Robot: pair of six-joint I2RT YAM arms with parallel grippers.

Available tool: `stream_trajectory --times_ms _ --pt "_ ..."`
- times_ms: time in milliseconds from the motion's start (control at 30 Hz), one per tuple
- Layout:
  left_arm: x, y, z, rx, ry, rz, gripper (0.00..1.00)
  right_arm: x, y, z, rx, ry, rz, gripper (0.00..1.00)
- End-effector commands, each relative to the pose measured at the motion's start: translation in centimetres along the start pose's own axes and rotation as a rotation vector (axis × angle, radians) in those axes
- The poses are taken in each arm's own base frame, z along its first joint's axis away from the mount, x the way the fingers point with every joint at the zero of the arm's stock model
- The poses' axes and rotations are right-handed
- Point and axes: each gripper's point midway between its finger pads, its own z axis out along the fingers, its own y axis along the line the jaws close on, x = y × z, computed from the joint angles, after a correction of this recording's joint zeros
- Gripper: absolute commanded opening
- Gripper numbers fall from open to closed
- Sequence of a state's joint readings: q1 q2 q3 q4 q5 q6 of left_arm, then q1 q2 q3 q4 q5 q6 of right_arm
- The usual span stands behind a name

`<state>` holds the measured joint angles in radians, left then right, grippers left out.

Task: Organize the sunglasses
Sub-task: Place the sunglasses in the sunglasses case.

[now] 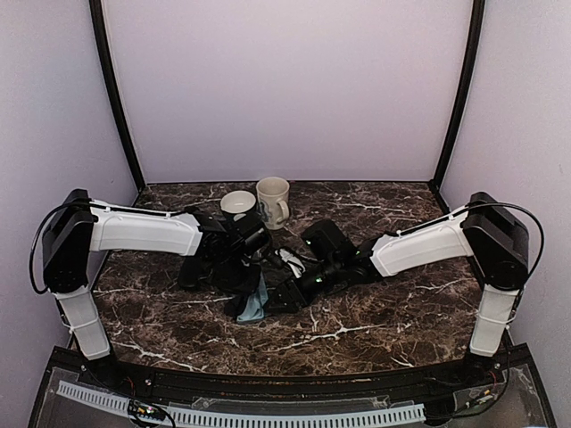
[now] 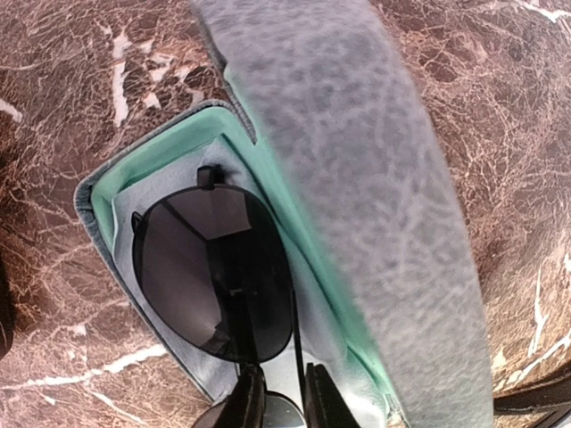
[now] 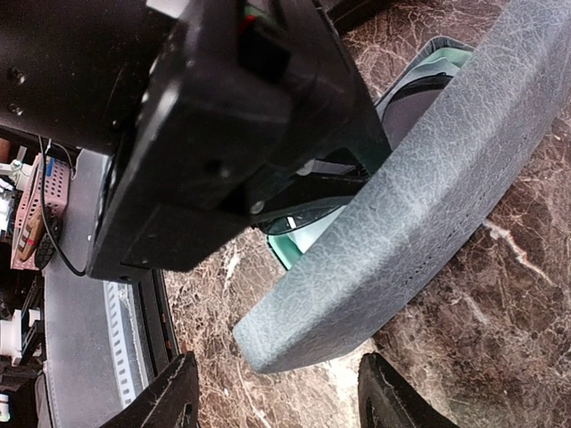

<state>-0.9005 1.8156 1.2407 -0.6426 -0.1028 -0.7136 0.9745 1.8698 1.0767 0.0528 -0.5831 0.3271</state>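
A grey-blue hard case (image 2: 98,192) lies open on the marble, and its lid (image 2: 357,178) stands up beside the green lining. Thin black wire-framed sunglasses (image 2: 210,267) rest folded inside the case, lenses up. My left gripper (image 2: 285,401) reaches into the case from above. Its jaws are drawn in narrowly round the slim arm and the frame by the bridge. My right gripper (image 3: 281,401) is open beside the lid's (image 3: 401,205) end corner. Its fingers (image 3: 169,397) stand wide apart with a gap to the lid on each side. In the top view both grippers meet over the case (image 1: 254,308).
A cream mug (image 1: 273,201) and a white bowl (image 1: 237,204) stand at the back of the marble table (image 1: 384,312). The left arm's black wrist (image 3: 178,116) hangs close above the case, filling much of the right wrist view.
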Motion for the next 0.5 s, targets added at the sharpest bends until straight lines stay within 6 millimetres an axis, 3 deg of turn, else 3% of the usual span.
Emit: stream_trajectory --times_ms 0,467 --pt "0.7 1.5 -0.4 -0.049 0.01 -0.036 0.13 -0.8 0.4 -0.2 -0.02 -0.026 -0.017 0.61" --pt "0.1 0.5 -0.1 -0.004 -0.01 -0.1 0.16 -0.7 1.1 -0.3 -0.062 -0.026 -0.038 0.61"
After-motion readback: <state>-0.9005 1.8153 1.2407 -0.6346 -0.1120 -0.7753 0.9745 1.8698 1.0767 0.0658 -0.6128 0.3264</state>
